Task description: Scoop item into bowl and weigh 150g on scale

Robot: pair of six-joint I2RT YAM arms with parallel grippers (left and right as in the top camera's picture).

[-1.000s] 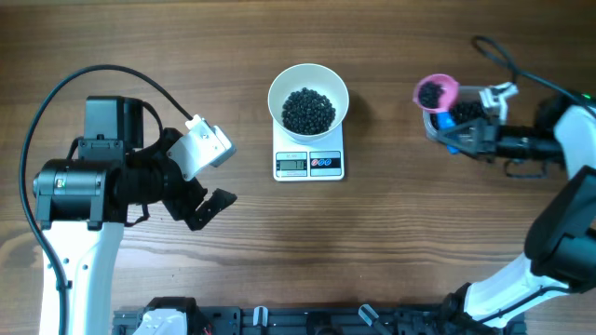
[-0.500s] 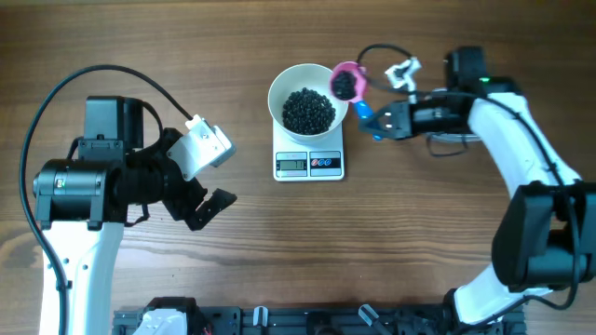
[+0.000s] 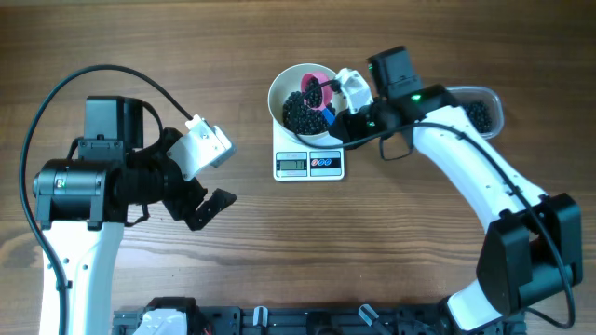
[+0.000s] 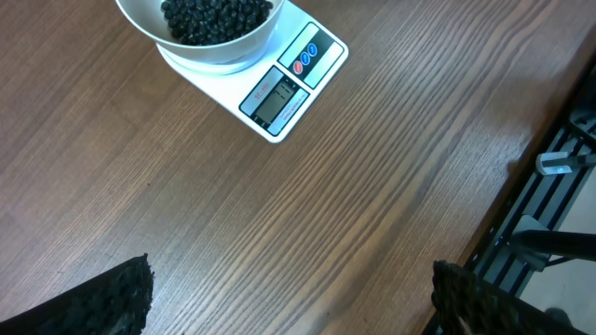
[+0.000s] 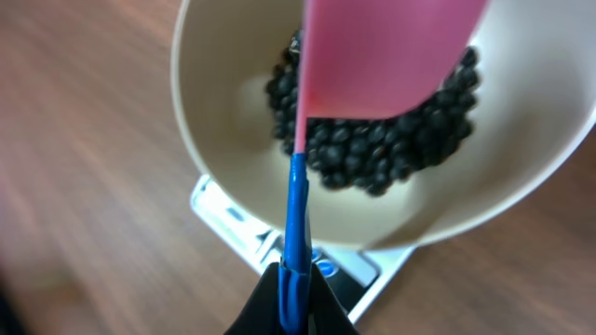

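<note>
One end effector tight on scoop

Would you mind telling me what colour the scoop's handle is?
The handle is blue, joined to a pink cup; the right wrist view shows it best.

The left arm is built of white shells and fat black cylindrical joints, with a boxy white camera housing at its 2 o'clock and a thin black cable arching from 9 round to 1 o'clock. The right arm has slim white links, black joints and a small green light near the wrist. The left gripper has black fingers with a pimpled surface, at 7 and 5 o'clock in the left wrist view.
</note>
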